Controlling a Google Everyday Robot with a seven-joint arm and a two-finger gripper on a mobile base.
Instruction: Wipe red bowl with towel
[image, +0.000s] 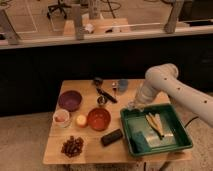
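The red bowl (98, 119) sits on the wooden table (90, 155), left of the green tray (182, 134). A dark teal folded cloth (141, 142), probably the towel, lies in the tray's near left part. My white arm reaches in from the right. My gripper (133, 105) hangs over the tray's far left corner, to the right of and behind the red bowl and apart from it. It seems to hold a small whitish thing at its fingertips.
A purple bowl (69, 100), a white cup (61, 118), a yellow object (80, 120), grapes (73, 146), a black block (111, 137), a small metal cup (101, 101), a black utensil (105, 93) and a blue cup (122, 85) stand on the table. A bunch of bananas lies in the tray.
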